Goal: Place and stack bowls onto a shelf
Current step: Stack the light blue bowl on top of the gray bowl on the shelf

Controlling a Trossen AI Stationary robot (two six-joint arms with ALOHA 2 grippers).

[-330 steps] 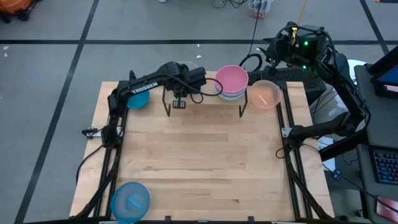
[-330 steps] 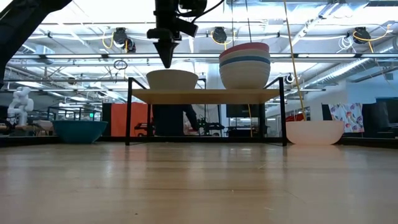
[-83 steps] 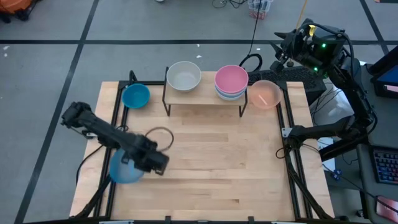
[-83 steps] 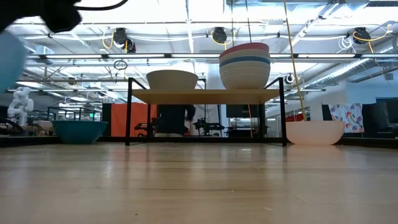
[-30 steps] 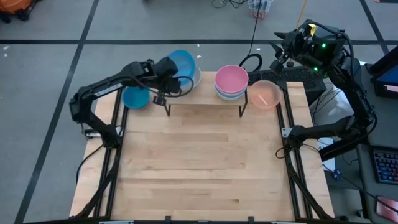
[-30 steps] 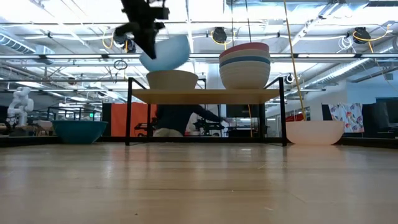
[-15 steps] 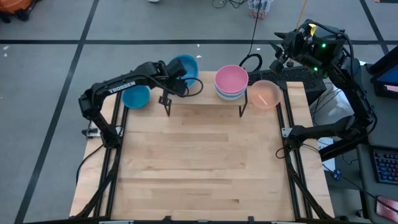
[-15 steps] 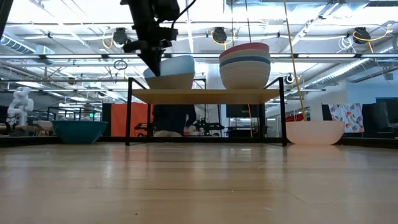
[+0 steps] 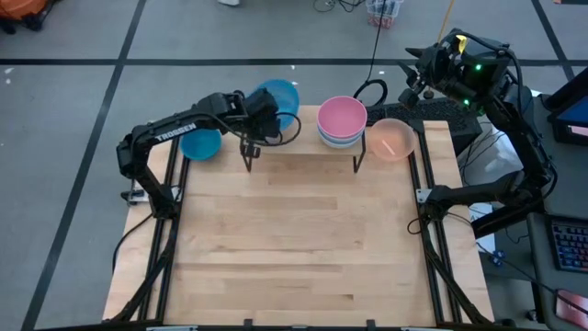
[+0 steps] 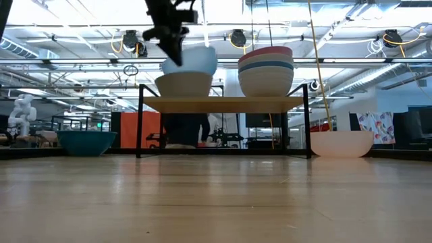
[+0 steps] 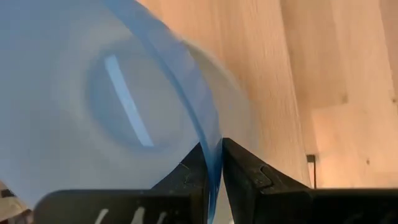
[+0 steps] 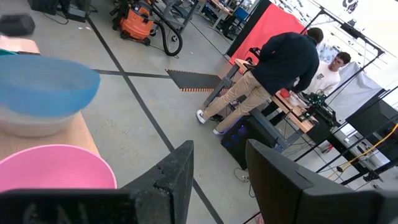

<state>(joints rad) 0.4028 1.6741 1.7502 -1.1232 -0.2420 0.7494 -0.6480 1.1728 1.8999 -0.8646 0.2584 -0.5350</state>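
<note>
A light blue bowl [image 9: 278, 94] sits in the grey-beige bowl [image 10: 183, 85] on the left half of the shelf [image 10: 223, 103]. My left gripper [image 10: 175, 51] is shut on the light blue bowl's rim. A stack of bowls with a pink one on top [image 9: 342, 118] stands on the shelf's right half. A blue bowl [image 9: 199, 143] rests on the table left of the shelf, a peach bowl [image 9: 390, 139] right of it. My right gripper [image 12: 219, 180] hangs open and idle beyond the table's far right corner. My left gripper pinches the light blue bowl's rim [image 11: 214, 163] on its near left side, one finger inside the bowl and one outside. The fingers slant down from the near left. The bowl's underside rests in the grey-beige bowl, and it sits slightly tilted.
The shelf's black legs [image 9: 246, 158] stand on the wooden table [image 9: 294, 239], whose near part is bare wood. In the right wrist view, people stand at a bench [image 12: 283, 68] in the room beyond.
My left gripper has carried the light blue bowl a little toward the table's right and down, from tilted above the shelf into the grey-beige bowl. The bowl now sits closer to level. My right arm has kept still.
</note>
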